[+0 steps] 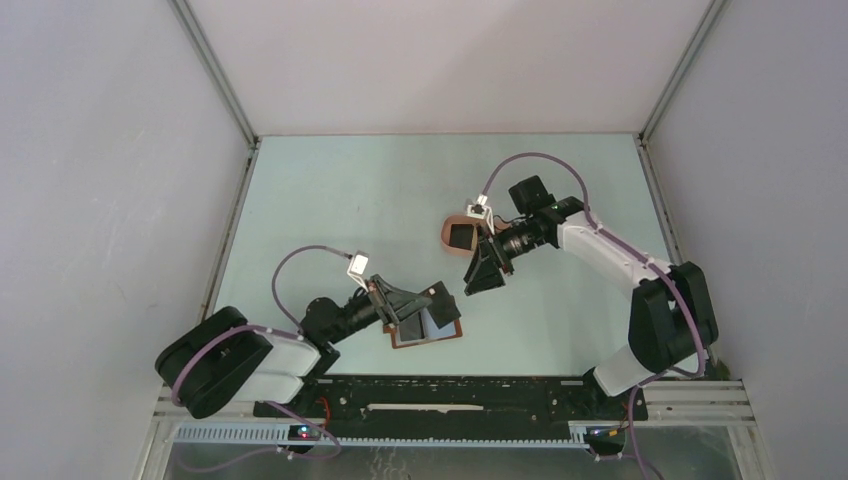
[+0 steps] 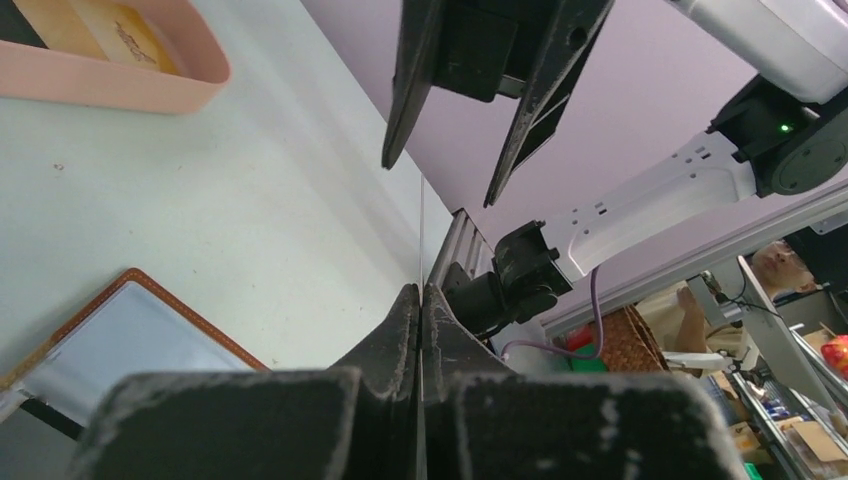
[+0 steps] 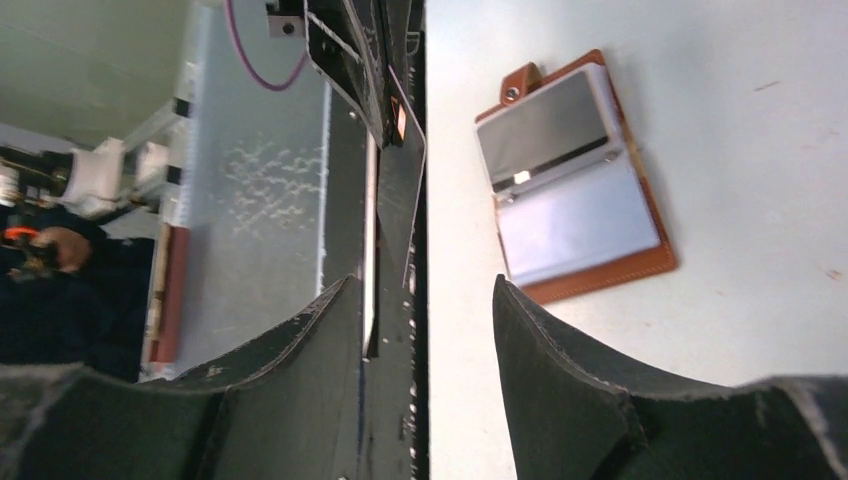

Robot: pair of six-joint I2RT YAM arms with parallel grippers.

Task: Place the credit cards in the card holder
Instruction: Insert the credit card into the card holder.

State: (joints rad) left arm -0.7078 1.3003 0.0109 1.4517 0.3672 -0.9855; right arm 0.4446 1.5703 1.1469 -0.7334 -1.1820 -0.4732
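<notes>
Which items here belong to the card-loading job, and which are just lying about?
Job: open card holder; card edge-on in the shut left pincer; tan card and black card in the pink tray.
Lying about: pink tray itself; wicker basket beyond the table.

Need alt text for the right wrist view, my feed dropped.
The card holder lies open on the table, grey-blue pockets up. Beside it, the left gripper holds a dark card edge-on. The right gripper fills the foreground, jaws open.
</notes>
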